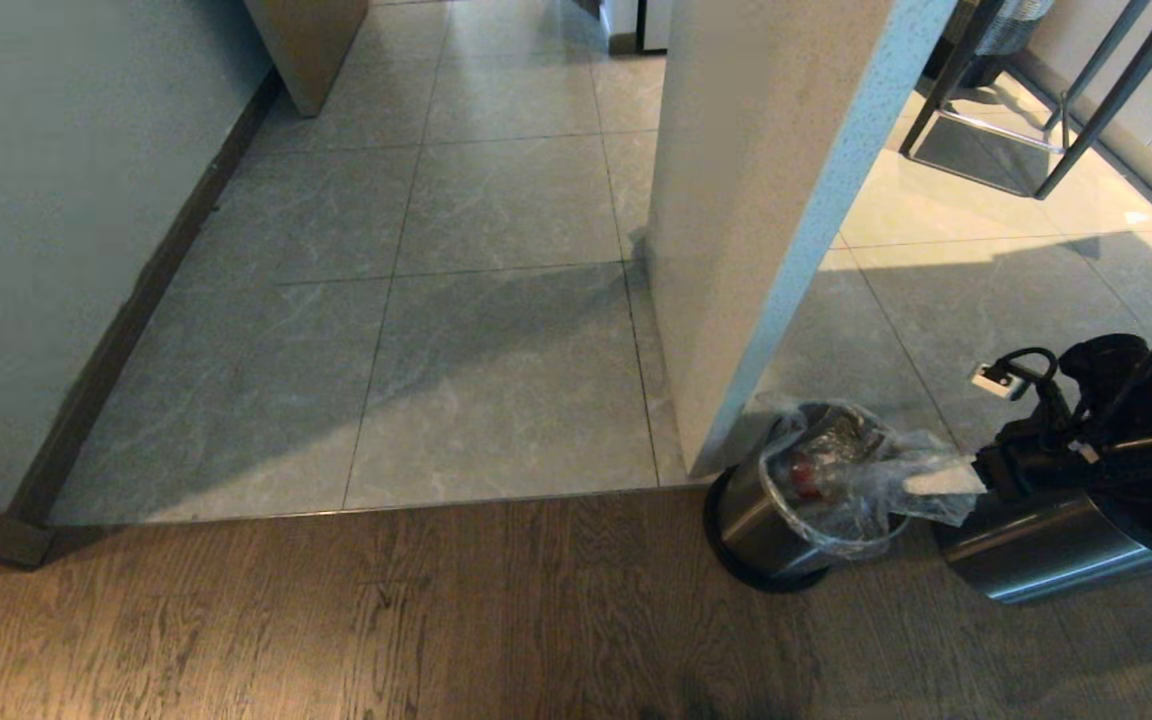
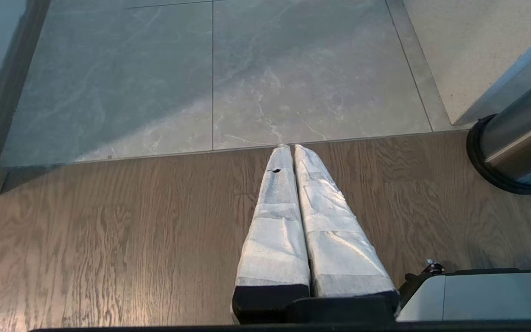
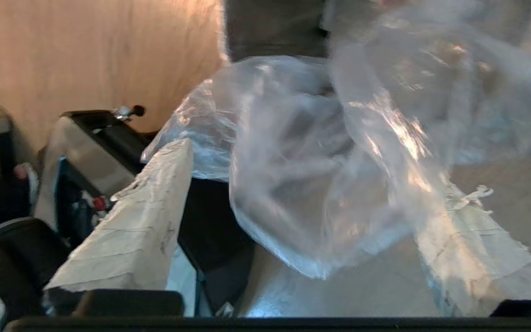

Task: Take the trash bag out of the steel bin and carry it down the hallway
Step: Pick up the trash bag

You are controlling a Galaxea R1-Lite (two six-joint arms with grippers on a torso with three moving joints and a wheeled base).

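The steel bin (image 1: 758, 520) stands on the wood floor at the foot of a pale pillar, and its side also shows in the left wrist view (image 2: 519, 138). The clear crinkled trash bag (image 1: 841, 468) sits in the bin with loose plastic spilling over the right rim; reddish and dark scraps show through. My right gripper (image 1: 938, 484) reaches in from the right at the bag's loose edge. In the right wrist view it (image 3: 314, 175) is open, its taped fingers (image 3: 155, 207) wide apart, with bag plastic (image 3: 321, 184) hanging loose between them. My left gripper (image 2: 292, 147) is shut over bare wood floor.
The hallway's grey tiles (image 1: 496, 350) run ahead between a left wall with dark baseboard (image 1: 136, 310) and the pillar (image 1: 756, 220). A second steel cylinder with a black rim (image 1: 1046, 550) lies under my right arm. Metal stool legs (image 1: 1066, 120) stand at the far right.
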